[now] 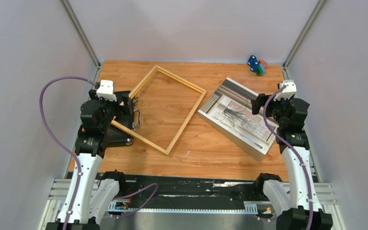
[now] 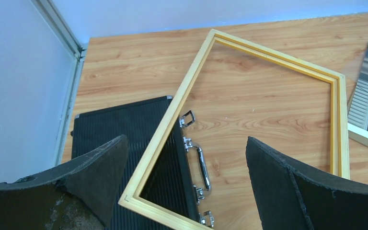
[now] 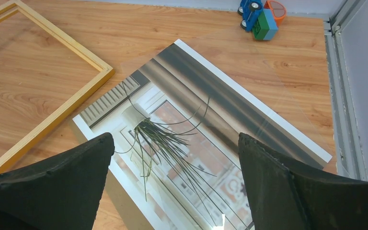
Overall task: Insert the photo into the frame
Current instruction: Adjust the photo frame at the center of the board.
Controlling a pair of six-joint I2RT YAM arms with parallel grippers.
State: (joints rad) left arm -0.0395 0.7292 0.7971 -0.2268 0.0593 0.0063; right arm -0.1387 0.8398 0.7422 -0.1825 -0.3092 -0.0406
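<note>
Status entry: task not started, as far as I can judge.

- Table (image 1: 206, 143): both task items lie on it, apart from each other.
- The frame (image 1: 187, 120): left of centre, turned at an angle, with nothing inside it. Wood grain shows through the opening. Its near-left corner lies across a black case (image 2: 120, 129), so I judge it is not sitting flat.
- The photo (image 1: 239, 115): face up on the right, also at an angle. Its near-left corner is just beside the frame's right rail, not touching as far as I can see.
- Left gripper (image 2: 184, 158): jaws wide, holding nothing, hovering over the frame corner and the case.
- Right gripper (image 3: 175, 143): jaws wide, holding nothing, above the photo.
- Toy blocks (image 1: 256, 65): far right corner, well clear of the work.

Left to do: everything. The photo must be picked up, carried over, squared to the frame and seated.

Hard to make out:
- I cannot tell whether the frame carries a pane. No glare gives one away.
- Most of the case is under the left arm in the top view.
- The photo shows a pale, thick near edge, so it may be lying on a board. I cannot confirm that.
- Faint straight lines cross the photo's right side in the right wrist view, possibly a clear sheet.
- The photo's near corner is hidden behind the right fingers.
</note>
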